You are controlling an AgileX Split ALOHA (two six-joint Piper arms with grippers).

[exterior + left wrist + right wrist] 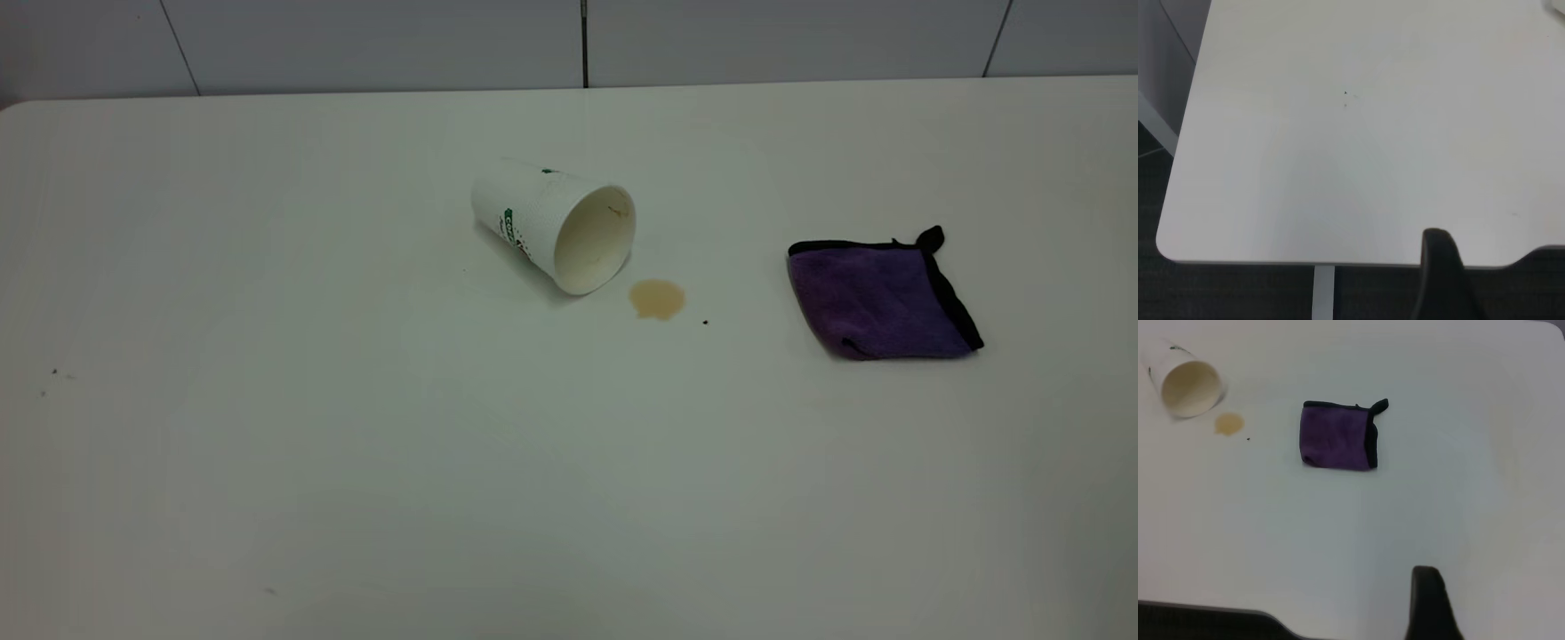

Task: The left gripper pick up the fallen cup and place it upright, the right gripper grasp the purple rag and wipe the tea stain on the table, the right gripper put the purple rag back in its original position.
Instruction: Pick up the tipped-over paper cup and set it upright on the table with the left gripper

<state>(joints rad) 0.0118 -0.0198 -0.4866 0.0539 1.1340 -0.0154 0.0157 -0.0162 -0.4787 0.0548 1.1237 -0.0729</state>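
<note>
Cup [553, 227] on its side, tea stain [657, 299] just off its mouth, purple rag [880, 300] well right. Right gripper [1431, 603] sits well back from the rag near the table [267, 444] edge; both grippers are open.

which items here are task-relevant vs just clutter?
Task-relevant:
- cup, on its side, mouth toward the stain
- tea stain, just off the cup's mouth
- purple rag, folded, apart from both
- table

Not part of the job:
- black speck beside the stain
- small dark specks near the table's left edge
- tiled wall behind
</note>
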